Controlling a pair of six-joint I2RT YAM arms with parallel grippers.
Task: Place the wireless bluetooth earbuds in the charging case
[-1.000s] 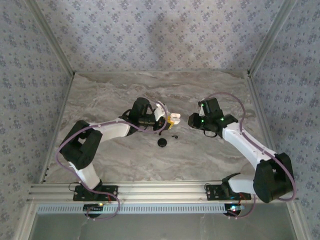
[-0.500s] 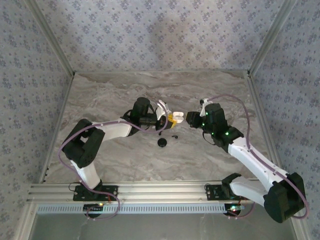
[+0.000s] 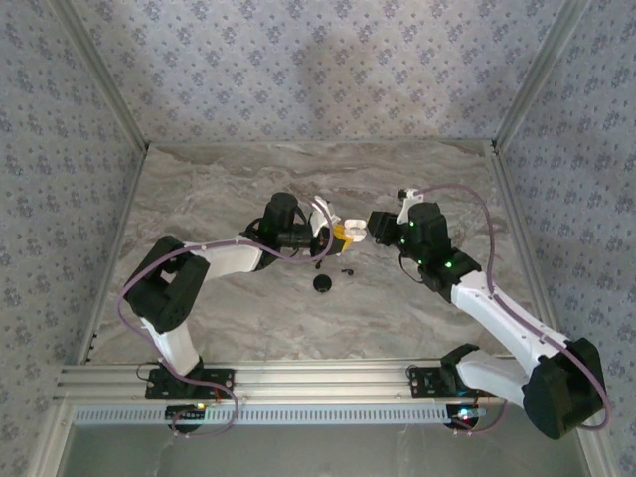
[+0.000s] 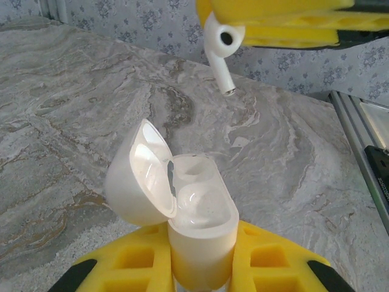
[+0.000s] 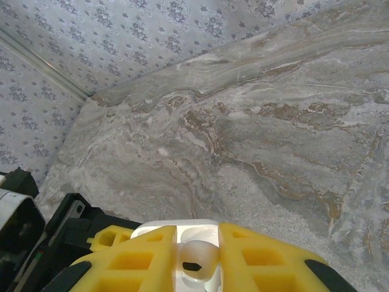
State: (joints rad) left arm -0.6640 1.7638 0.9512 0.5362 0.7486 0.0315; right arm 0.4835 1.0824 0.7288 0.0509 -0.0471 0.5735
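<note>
My left gripper (image 4: pixel 200 271) is shut on a white charging case (image 4: pixel 197 207), held upright with its lid swung open to the left and its sockets showing. Above and beyond it hangs a white earbud (image 4: pixel 220 45), stem pointing down, pinched between the yellow pads (image 4: pixel 273 24) of my right gripper. In the right wrist view the earbud (image 5: pixel 196 258) sits between the jaws of my right gripper (image 5: pixel 196 271), with the open case (image 5: pixel 158 230) just beneath. From the top view the left gripper (image 3: pixel 340 235) and right gripper (image 3: pixel 376 227) meet at mid table over the case (image 3: pixel 355 227).
A tiny black stemmed piece (image 3: pixel 346 270) and a round black piece (image 3: pixel 323 283) lie on the marble table (image 3: pixel 229 179) just in front of the grippers. Patterned walls close the back and both sides.
My right gripper has risen and turned, bringing the earbud close over the open case. The left gripper with the case has edged slightly right.
</note>
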